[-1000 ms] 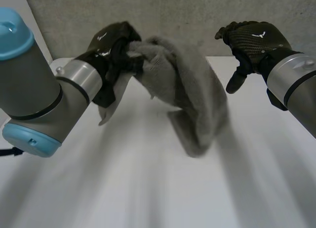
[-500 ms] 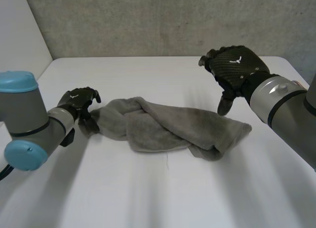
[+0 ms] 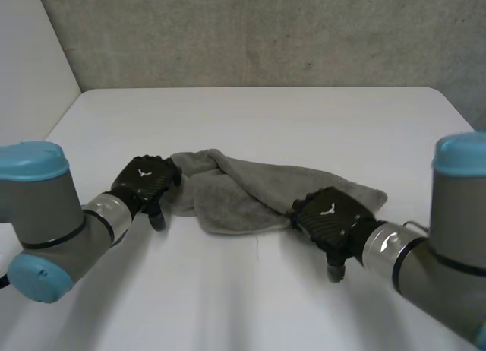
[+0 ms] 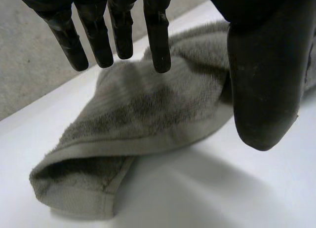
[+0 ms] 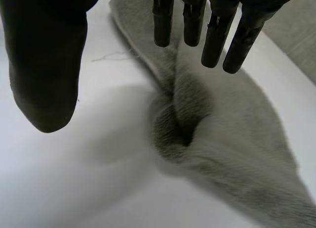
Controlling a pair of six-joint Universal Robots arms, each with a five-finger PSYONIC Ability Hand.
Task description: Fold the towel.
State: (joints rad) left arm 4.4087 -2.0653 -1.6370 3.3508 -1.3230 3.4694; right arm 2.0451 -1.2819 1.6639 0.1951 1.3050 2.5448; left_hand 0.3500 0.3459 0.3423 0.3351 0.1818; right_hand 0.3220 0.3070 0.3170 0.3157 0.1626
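1. The grey towel [image 3: 254,185] lies bunched and twisted in a long heap on the white surface [image 3: 250,115], running from one hand to the other.
2. The left hand [image 3: 144,182] sits low at one end of the towel. Its fingers [image 4: 157,40] are straight and spread over the hemmed, folded-over end, and the thumb [image 4: 259,80] is well apart from them, so it grips nothing.
3. Whether those fingertips touch the cloth I cannot tell.
4. The right hand [image 3: 326,218] is down at the near edge of the towel, toward its other end, and it is wide too. Its straight fingers [image 5: 216,40] are above a rolled ridge of cloth and its thumb [image 5: 44,65] is off to the side over bare surface, holding nothing.
5. A loose thread [image 5: 111,56] trails from the towel's edge onto the surface, between the right hand's thumb and fingers.
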